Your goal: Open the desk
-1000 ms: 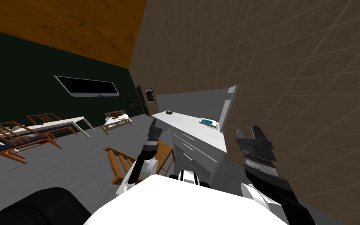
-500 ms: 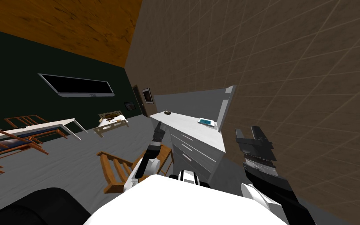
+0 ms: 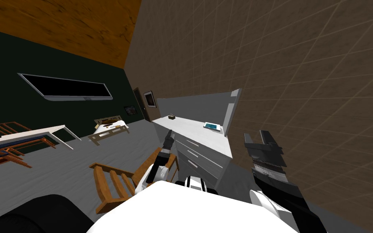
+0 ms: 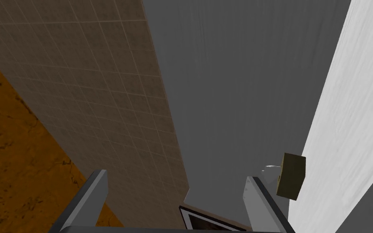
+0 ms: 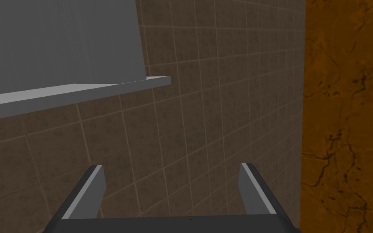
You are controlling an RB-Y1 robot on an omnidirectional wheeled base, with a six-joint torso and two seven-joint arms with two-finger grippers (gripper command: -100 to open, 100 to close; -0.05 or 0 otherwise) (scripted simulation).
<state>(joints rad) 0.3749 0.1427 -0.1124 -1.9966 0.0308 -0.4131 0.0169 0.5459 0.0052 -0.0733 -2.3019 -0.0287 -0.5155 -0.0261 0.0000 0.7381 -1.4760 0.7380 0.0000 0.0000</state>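
Note:
The white desk [image 3: 206, 139] stands along the tiled wall, with a grey back panel [image 3: 198, 106] and three drawers [image 3: 201, 154] that sit flush, each with a thin bar handle. My left gripper [image 3: 168, 136] hovers just in front of the drawer fronts, near the desk's far end. In the left wrist view its fingers [image 4: 96, 190] stand wide apart with nothing between them. Past them are the back panel [image 4: 242, 81], the desk top [image 4: 355, 133] and a small olive box [image 4: 291, 176]. My right gripper [image 3: 262, 140] is raised beside the wall, open [image 5: 171, 182] and empty.
A wooden chair [image 3: 115, 184] stands close on my left, beside the left arm. On the desk top lie a blue flat item [image 3: 213, 126] and the small box [image 3: 172, 117]. Farther off are a low wooden bench [image 3: 109, 129], a white table [image 3: 32, 133] and a dark door [image 3: 139, 103].
My view has swung, so the room drifts left. My left gripper has moved right, from beside the desk's end to just before the drawer fronts. The right arm is unmoved.

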